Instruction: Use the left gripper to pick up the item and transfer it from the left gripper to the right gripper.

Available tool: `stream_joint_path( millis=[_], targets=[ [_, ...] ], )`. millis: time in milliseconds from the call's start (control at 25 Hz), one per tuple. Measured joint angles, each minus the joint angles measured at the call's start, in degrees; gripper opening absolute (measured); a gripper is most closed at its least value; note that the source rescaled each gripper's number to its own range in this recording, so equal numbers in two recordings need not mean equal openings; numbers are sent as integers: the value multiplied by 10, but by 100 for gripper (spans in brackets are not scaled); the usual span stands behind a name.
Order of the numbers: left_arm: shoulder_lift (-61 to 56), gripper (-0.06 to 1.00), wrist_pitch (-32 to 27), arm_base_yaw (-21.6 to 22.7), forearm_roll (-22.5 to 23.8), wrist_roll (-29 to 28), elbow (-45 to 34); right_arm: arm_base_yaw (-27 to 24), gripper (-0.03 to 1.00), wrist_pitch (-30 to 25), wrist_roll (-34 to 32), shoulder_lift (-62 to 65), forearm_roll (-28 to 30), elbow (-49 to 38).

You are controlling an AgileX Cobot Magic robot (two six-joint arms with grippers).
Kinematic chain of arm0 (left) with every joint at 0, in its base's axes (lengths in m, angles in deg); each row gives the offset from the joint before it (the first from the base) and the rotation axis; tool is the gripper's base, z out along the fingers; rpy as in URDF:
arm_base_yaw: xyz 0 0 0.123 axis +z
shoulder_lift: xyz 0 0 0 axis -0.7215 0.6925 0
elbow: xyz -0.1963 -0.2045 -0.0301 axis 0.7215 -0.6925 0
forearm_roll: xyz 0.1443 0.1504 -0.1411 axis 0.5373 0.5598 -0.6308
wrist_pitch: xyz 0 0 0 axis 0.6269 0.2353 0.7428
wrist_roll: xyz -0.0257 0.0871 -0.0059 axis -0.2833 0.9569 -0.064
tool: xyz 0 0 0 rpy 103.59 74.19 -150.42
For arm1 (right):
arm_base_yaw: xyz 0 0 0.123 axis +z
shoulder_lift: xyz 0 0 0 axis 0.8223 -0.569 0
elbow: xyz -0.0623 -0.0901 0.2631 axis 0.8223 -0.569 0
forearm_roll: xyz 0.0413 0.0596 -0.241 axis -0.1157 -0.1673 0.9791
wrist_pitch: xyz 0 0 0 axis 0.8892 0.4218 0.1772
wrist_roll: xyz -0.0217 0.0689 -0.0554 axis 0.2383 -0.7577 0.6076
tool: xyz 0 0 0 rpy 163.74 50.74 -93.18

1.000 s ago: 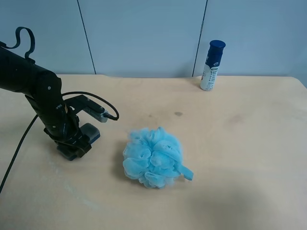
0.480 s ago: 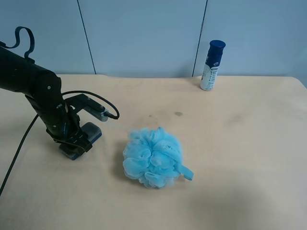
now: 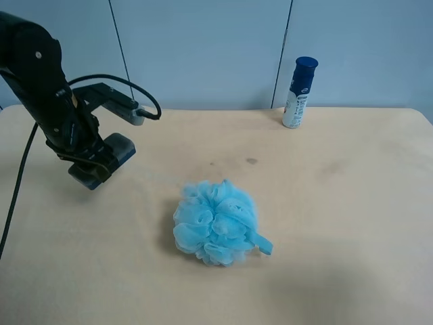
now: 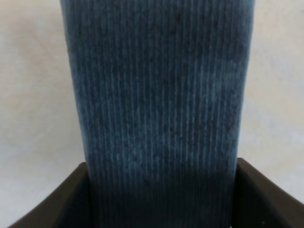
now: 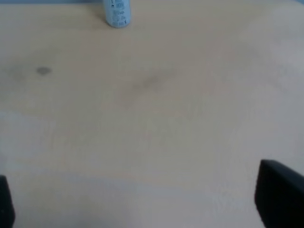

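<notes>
We see the left gripper (image 3: 91,169) clamped on the item (image 3: 115,150) (the 2 jaws of the right gripper (image 5: 142,199) stand apart).

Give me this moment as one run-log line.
left hand: shut on eraser, above table | right hand: open, empty | handover: not yet done

Ribbed, matt cloth item (image 4: 156,95)

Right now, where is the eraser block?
Exterior high view, left side: the eraser block is clamped in the left end effector, apparently clear of the table, up-left of the bath puff.
</notes>
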Motion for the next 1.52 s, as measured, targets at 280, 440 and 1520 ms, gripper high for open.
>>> stream_joint_path(
  millis=[280, 440, 1520],
  targets=[
    [-53, 0, -89, -56, 3, 39, 33, 0, 100, 0, 0, 0, 0, 0],
    [-75, 0, -133, -109, 4, 44, 33, 0, 100, 0, 0, 0, 0, 0],
    [-97, 0, -227, -238, 3, 113, 105, 0, 100, 0, 0, 0, 0, 0]
  ],
)
